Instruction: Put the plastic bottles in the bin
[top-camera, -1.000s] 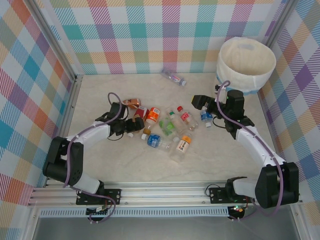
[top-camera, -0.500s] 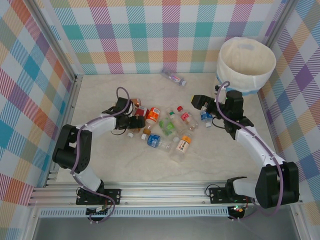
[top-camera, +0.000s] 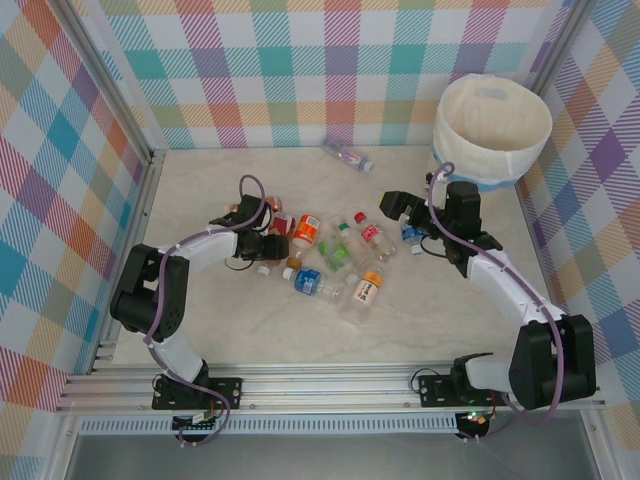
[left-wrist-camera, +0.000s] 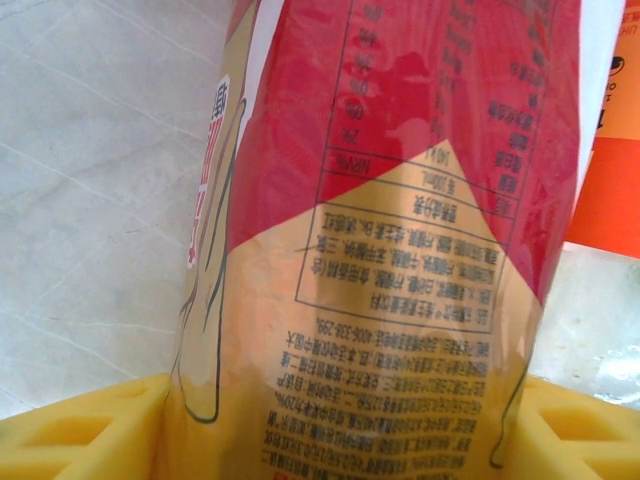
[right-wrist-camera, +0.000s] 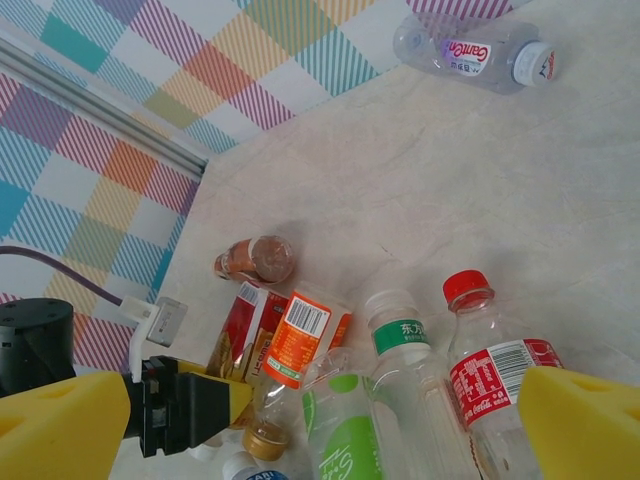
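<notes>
Several plastic bottles lie in a cluster mid-table: an orange-label bottle (top-camera: 306, 230), a green-label bottle (top-camera: 340, 250), a red-label bottle (top-camera: 372, 235) and a blue-label bottle (top-camera: 308, 283). A lone clear bottle (top-camera: 347, 155) lies near the back wall. My left gripper (top-camera: 268, 246) has closed, its yellow fingers (left-wrist-camera: 80, 430) on either side of a red-and-yellow-label bottle (left-wrist-camera: 400, 250) and close against it. My right gripper (top-camera: 393, 212) hangs open over the cluster's right side, holding nothing; its fingers (right-wrist-camera: 585, 420) frame the bottles. The cream bin (top-camera: 490, 160) stands at the back right.
An amber bottle (right-wrist-camera: 255, 262) lies just beyond the left gripper. A small blue-label bottle (top-camera: 412, 235) lies under the right arm. Plaid walls enclose the table on three sides, with a metal rail (top-camera: 330, 385) along the near edge. Bare tabletop (top-camera: 450, 320) at front right.
My left gripper has reached right and forward into the cluster and now straddles the red-and-yellow-label bottle. The right gripper has shifted slightly left and back.
</notes>
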